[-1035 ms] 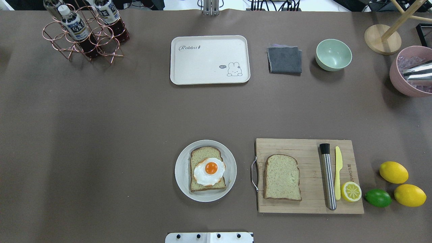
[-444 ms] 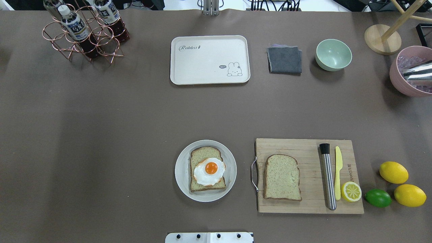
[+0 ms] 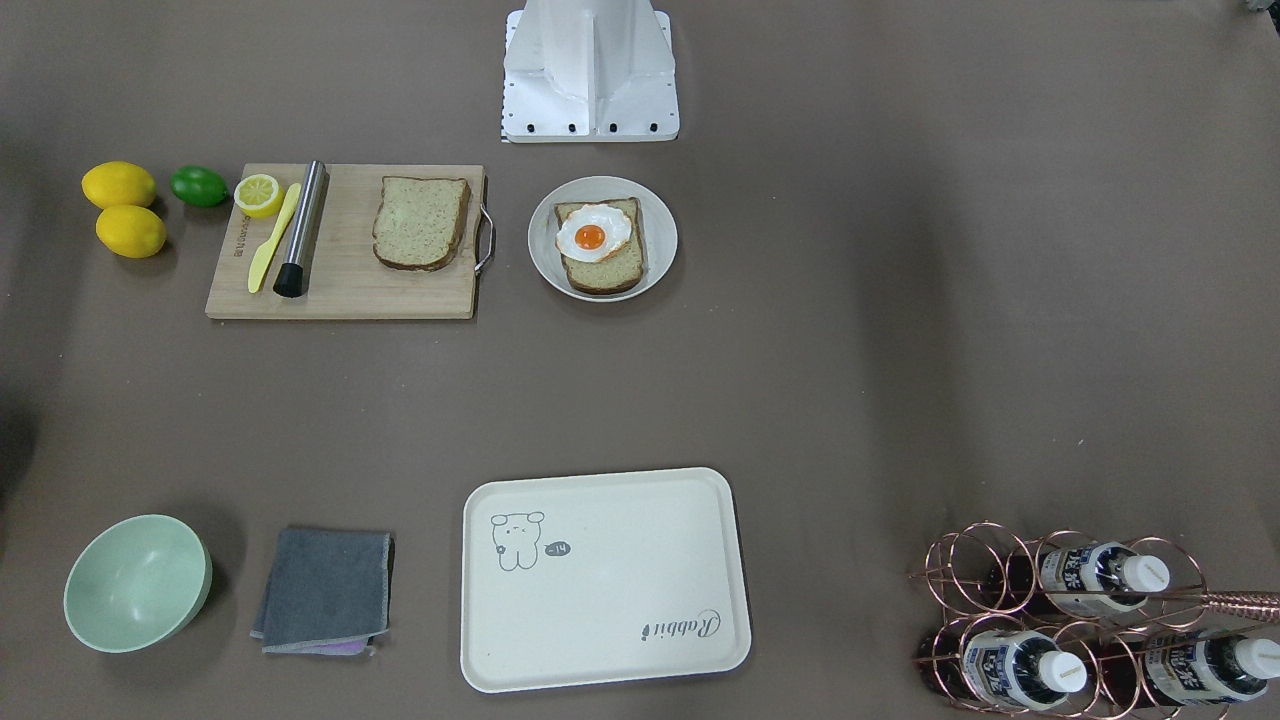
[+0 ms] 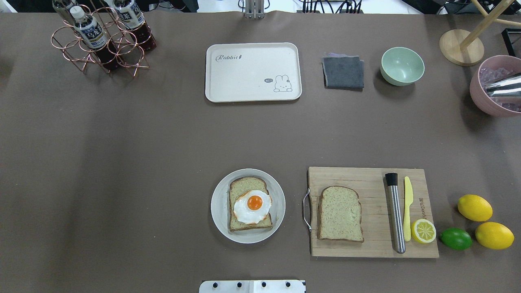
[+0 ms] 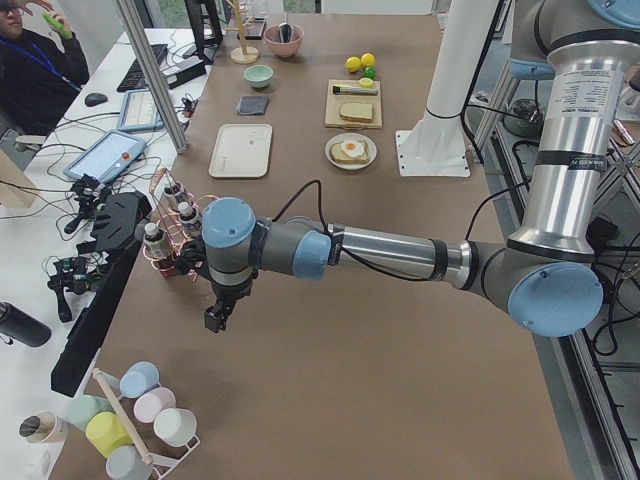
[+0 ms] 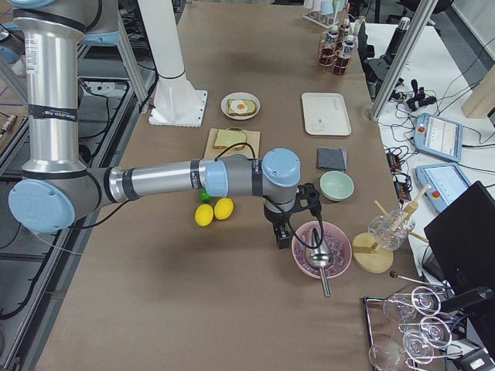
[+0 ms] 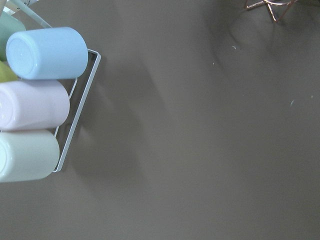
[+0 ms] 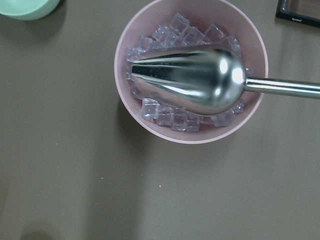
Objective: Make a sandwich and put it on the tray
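One bread slice point(image 4: 244, 185) lies on a round grey plate point(image 4: 217, 207) with the fried egg point(image 4: 253, 206) on top. The second bread slice point(image 4: 340, 213) lies on the wooden cutting board point(image 4: 366, 248). The cream tray point(image 4: 252, 77) stands bare at the far middle of the table. My left gripper point(image 5: 215, 318) hangs over the table's left end near the bottle rack. My right gripper point(image 6: 283, 238) hangs at the right end beside the pink bowl. Both show only in the side views, so I cannot tell whether they are open or shut.
A copper bottle rack point(image 4: 99, 38) stands far left. A grey cloth point(image 4: 343, 72), a green bowl point(image 4: 402, 66) and a pink bowl point(image 4: 480, 97) of ice with a metal scoop are far right. A muddler point(image 4: 395, 213) and yellow knife point(image 4: 407, 207) lie on the board, lemons and a lime beside it.
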Available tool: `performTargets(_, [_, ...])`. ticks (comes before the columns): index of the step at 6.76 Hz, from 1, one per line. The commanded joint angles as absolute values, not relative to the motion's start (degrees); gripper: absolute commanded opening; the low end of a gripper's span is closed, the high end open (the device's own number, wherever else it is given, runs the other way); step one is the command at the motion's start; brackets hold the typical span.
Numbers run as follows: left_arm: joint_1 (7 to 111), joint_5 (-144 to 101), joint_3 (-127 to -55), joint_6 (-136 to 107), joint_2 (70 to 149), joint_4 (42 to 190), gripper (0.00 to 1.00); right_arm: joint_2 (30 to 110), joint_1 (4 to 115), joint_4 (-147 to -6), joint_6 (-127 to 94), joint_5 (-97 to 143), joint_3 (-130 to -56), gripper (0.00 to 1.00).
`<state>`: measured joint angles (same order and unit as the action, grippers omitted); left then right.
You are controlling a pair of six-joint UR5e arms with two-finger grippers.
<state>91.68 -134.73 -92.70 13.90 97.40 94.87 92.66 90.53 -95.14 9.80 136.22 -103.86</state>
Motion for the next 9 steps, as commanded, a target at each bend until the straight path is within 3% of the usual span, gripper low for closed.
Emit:
performTargets(1, [86.78,-136.49,-96.06,6.35,97.48,101.54,0.98,91.32,90.53,-95.10,7.57,138.78,-105.38,1.00])
performTargets(4, [71.32,-132.74,-97.10,-24.48,98.87,118.53,0.98,90.44,87.91,-90.03,1.89,141.25,-105.12,0.99])
performTargets(7, [55.33,-125.51,-103.43,-47.73,101.49,119.44,0.99,90.35,71.87,-71.18,-33.71,132.74,-105.56,0.99])
performTargets(9, [48.91,-122.37,-104.84,-53.34,104.76,119.53,0.98,90.79,61.57,-66.19,-50.71,129.64,-108.08,0.98])
